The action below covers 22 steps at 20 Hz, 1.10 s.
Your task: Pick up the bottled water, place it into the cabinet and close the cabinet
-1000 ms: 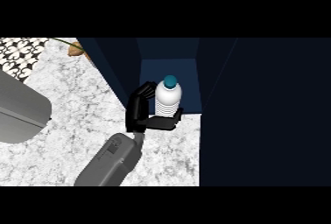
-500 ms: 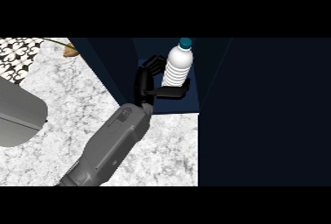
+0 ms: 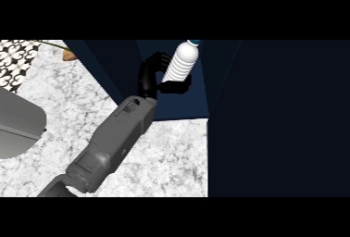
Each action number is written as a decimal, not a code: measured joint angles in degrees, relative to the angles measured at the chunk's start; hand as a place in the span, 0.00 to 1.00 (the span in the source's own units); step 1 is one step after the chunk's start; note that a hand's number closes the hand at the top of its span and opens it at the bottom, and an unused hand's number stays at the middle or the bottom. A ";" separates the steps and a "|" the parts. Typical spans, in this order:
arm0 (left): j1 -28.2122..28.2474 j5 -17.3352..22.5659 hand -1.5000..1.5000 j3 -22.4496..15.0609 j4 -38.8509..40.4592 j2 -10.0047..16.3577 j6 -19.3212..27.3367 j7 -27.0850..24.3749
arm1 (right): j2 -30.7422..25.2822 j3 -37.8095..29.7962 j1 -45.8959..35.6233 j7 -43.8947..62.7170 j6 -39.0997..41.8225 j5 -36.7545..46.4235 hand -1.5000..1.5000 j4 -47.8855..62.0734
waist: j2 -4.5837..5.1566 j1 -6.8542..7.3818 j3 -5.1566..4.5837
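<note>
1. The bottled water [image 3: 183, 62] has its blue cap cut off at the top edge
2. The right hand [image 3: 149, 76], curled round the bottle, hides its lower end
3. A grey shape [image 3: 17, 125], cut off at the left edge, cannot be identified

You have one water bottle [image 3: 181, 62]: white ribbed plastic with a teal cap, top tilted slightly right. It sits at top centre of the frame, clasped by the right hand [image 3: 149, 76], against the cabinet's open interior. You have one cabinet [image 3: 183, 104]: dark blue, standing open, filling the frame's right side.
</note>
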 measured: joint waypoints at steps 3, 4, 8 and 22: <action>-1.98 0.66 1.00 2.56 4.09 0.10 1.19 -0.96 | -0.06 -0.22 0.65 -0.75 0.98 -0.26 0.00 0.34 | 0.16 -0.51 -0.02; -2.48 1.03 1.00 3.52 5.08 0.51 1.20 -1.61 | -0.04 -0.21 0.55 -0.82 1.11 -0.34 0.00 0.37 | 0.29 -0.63 -0.04; -4.10 1.75 1.00 6.17 8.85 1.92 0.48 -3.76 | 0.04 -0.21 0.19 -0.81 1.41 -0.62 0.00 0.53 | 0.60 -0.99 -0.08; -10.02 -1.97 0.00 6.09 17.61 2.57 5.24 -8.16 | -0.56 -0.75 -0.83 -1.23 3.45 -1.55 0.00 1.30 | 1.16 -2.22 -0.09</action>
